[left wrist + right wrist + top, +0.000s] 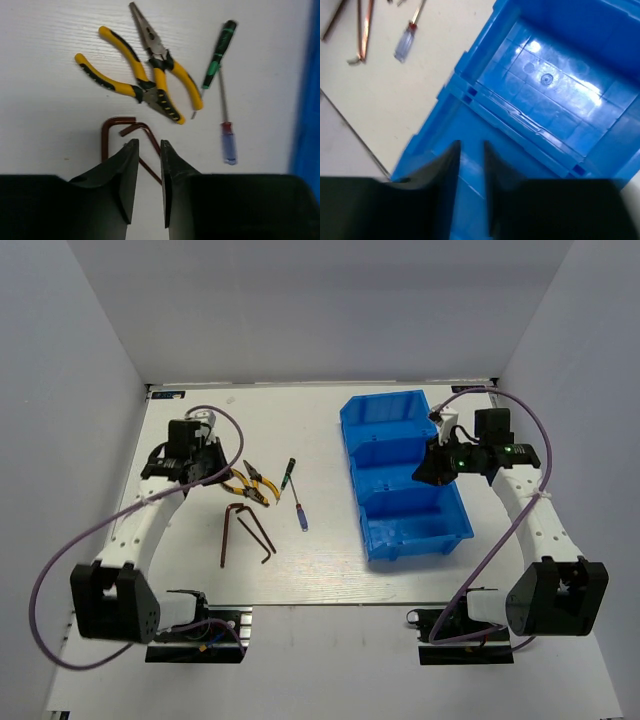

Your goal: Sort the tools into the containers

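Nearest, several dark brown L-shaped hex keys (pixel 104 137) are lying on the white worktop (pixel 320 570). The left gripper (pixel 147 146) is hovering high above the worktop, its jaws standing a narrow gap apart and pinching nothing. Beyond the keys, a slim blue-handled screwdriver (pixel 228 142), a slim green-handled screwdriver (pixel 220 50) and two yellow-handled pliers (pixel 145 85) are lying loose. Off to the right, the right gripper (pixel 471 149) is hanging over the bright blue three-compartment plastic bin (pixel 470 65), its jaws slightly parted and holding nothing.
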